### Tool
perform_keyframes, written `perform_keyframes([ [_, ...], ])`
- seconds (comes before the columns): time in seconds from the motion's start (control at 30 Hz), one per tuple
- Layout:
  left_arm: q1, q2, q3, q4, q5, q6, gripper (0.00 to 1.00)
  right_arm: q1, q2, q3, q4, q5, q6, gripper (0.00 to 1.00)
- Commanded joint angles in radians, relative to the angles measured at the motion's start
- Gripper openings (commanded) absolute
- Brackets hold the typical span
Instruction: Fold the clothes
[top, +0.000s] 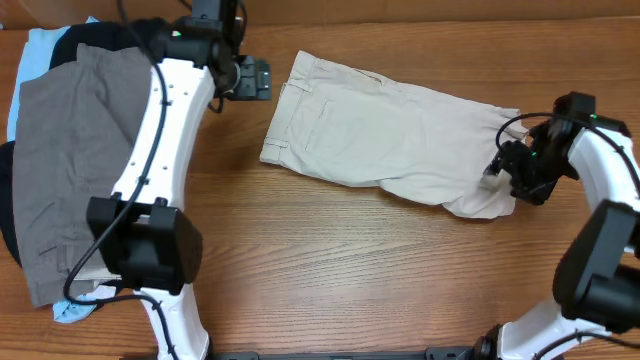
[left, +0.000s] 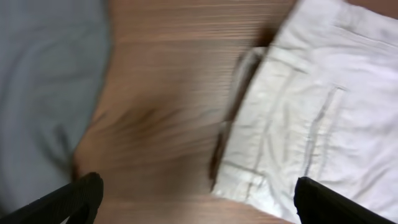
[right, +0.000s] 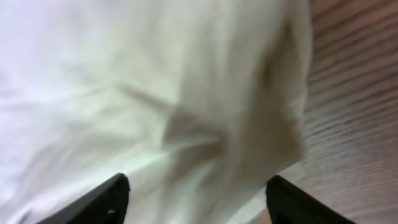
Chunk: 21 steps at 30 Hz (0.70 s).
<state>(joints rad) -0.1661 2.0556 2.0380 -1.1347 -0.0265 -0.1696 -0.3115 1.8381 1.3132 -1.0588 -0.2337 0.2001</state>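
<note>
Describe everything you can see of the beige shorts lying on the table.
The beige shorts look like lightly creased cotton. They lie flat and slanted on the wooden table, waistband with belt loops at the left end, rumpled leg hems at the right. The right gripper hangs open over the leg end; whether its fingers touch the cloth cannot be told.
</note>
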Motion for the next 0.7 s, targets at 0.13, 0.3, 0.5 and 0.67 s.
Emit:
perform_keyframes([
  [0.13, 0.016, 0.140, -0.008, 0.071, 0.091, 0.187, 0.99, 0.037, -0.072, 0.080, 0.091, -0.082, -0.100, 0.82],
  [0.3, 0.058, 0.142, -0.008, 0.093, 0.171, 0.278, 1.00, 0.061, -0.008, 0.080, 0.149, -0.079, -0.096, 0.78],
  [0.5, 0.090, 0.149, -0.008, 0.109, 0.281, 0.413, 1.00, 0.063, 0.065, 0.080, 0.161, -0.079, -0.096, 0.72],
  [0.67, 0.085, 0.180, -0.008, 0.176, 0.300, 0.475, 1.00, 0.063, 0.113, 0.080, 0.160, -0.075, -0.096, 0.70],
])
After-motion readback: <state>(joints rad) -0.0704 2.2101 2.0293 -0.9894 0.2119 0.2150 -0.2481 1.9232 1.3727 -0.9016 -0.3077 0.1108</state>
